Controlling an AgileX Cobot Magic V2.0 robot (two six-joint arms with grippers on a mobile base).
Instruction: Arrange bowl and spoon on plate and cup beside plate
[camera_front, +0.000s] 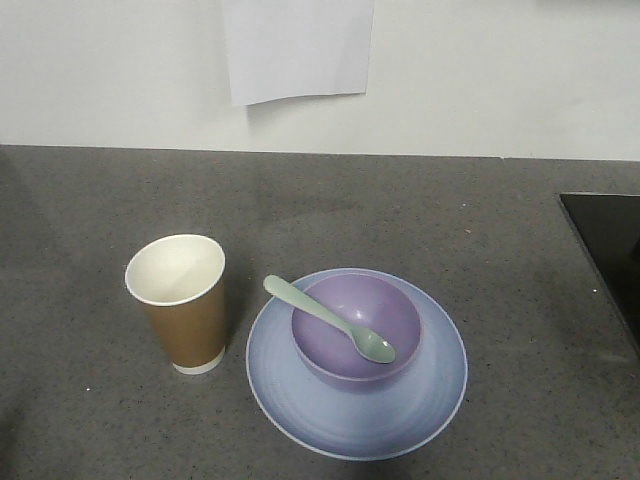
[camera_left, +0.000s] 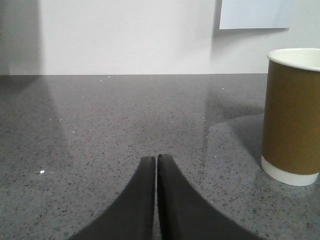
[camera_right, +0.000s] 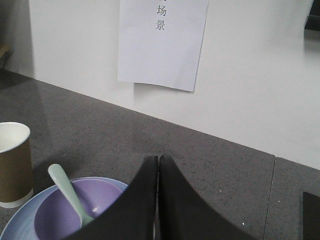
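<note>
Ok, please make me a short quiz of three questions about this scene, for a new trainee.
1. True or false: the spoon lies flat on the counter.
2. Which side of the plate does the cup stand on in the front view? A) left B) right C) behind
3. Fill in: the bowl sits on the ____.

Key:
1. False. Its scoop end rests inside the bowl and its handle sticks out over the rim.
2. A. The cup stands upright, close to the plate's left edge.
3. Plate. The left gripper and the right gripper are both shut and hold nothing.
</note>
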